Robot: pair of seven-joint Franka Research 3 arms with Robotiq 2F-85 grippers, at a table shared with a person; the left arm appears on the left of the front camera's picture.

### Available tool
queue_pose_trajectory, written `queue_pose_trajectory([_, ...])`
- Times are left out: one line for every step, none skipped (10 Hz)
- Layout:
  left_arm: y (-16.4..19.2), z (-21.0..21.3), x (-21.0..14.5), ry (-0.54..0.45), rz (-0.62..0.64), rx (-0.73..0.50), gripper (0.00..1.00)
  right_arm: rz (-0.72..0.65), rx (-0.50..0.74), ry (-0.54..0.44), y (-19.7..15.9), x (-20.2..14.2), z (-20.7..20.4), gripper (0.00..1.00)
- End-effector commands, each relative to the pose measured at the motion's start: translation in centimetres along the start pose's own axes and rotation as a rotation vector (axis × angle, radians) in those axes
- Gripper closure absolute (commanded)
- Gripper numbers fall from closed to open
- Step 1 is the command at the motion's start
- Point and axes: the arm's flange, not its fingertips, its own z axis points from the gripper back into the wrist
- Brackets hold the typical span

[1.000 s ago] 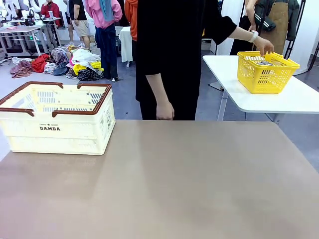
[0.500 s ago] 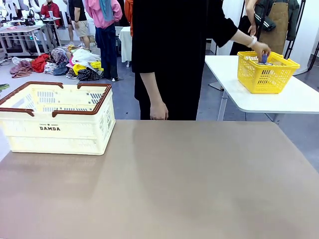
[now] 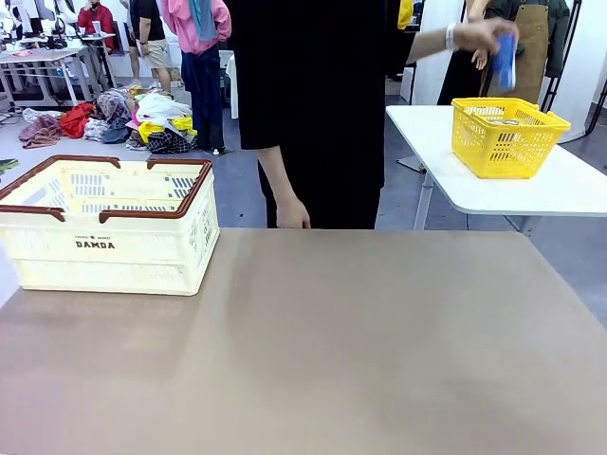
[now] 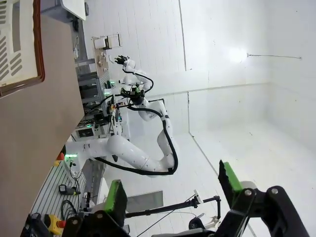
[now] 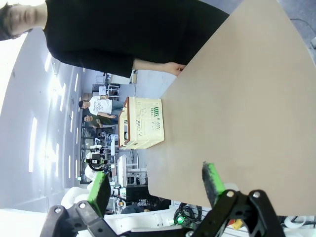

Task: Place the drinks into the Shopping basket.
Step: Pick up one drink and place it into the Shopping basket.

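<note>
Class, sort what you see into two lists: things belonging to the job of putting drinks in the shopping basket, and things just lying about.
Job: blue can, in the person's hand; cream Shopping basket.
Lying about: clothes pile on the floor; white side table.

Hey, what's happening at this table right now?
A person in black holds a blue can in the air above the yellow basket on the side table. The big cream basket sits on the brown table, no cans visible inside. The robot's left hand and right hand are open, holding nothing.
</note>
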Motion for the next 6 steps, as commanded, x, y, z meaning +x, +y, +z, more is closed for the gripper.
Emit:
queue_pose_trajectory([-0.23,0.95,-0.38,0.010,0.000,0.007,0.00,0.027,0.029,-0.012,0.15,0.29,-0.03,0.00])
queue_pose_trajectory([-0.23,0.95,-0.38,0.010,0.000,0.007,0.00,0.027,0.029,-0.012,0.15,0.29,-0.03,0.00])
queue_pose_trajectory([-0.23,0.95,-0.38,0.010,0.000,0.007,0.00,0.027,0.029,-0.012,0.15,0.29,-0.03,0.00])
queue_pose_trajectory([-0.23,0.95,-0.38,0.010,0.000,0.007,0.00,0.027,0.029,-0.012,0.15,0.29,-0.03,0.00])
queue_pose_trajectory([-0.23,0.95,-0.38,0.010,0.000,0.007,0.00,0.027,0.029,-0.012,0.15,0.29,-0.03,0.00])
queue_pose_trajectory([-0.23,0.95,-0.38,0.010,0.000,0.007,0.00,0.027,0.029,-0.012,0.15,0.29,-0.03,0.00])
